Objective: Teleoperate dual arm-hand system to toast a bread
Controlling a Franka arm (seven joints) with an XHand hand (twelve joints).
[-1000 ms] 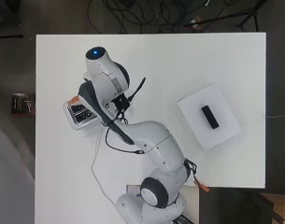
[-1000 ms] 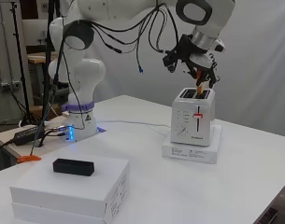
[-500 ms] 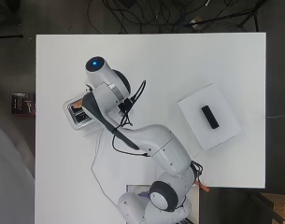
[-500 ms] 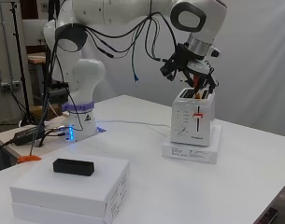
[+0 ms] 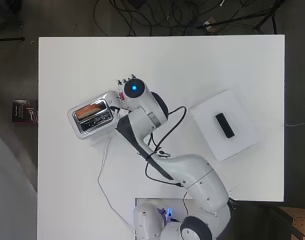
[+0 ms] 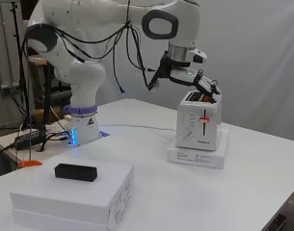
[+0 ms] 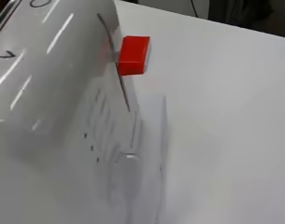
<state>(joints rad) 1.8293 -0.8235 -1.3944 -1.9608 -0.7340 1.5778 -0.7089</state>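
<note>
Your hand (image 6: 203,85) has come off the top of the toaster (image 6: 199,123) and now sits at its lever end, just above the upper corner; a second ago it hung over the slots with the bread pinched in it. The bread (image 5: 90,109) is now down in a slot, a brown strip in the toaster's top, seen from overhead. The wrist has swung round since then, so the arm no longer covers the toaster in that view.

From the side, your fingers (image 6: 210,87) reach out fairly straight over the toaster's top edge and hold nothing; whether they touch it I cannot tell. The red lever (image 6: 203,119) sits partway down its slot on the toaster's end face.

The wrist view gives what the others do not: the lever (image 7: 133,55) close up, a red block on a thin slot, with the toaster's white side beside it and bare surface (image 7: 235,121) beyond.

The toaster stands on a flat white slab (image 6: 198,155). Well apart from it, a white box (image 5: 224,125) carries a small black block (image 5: 224,125).
</note>
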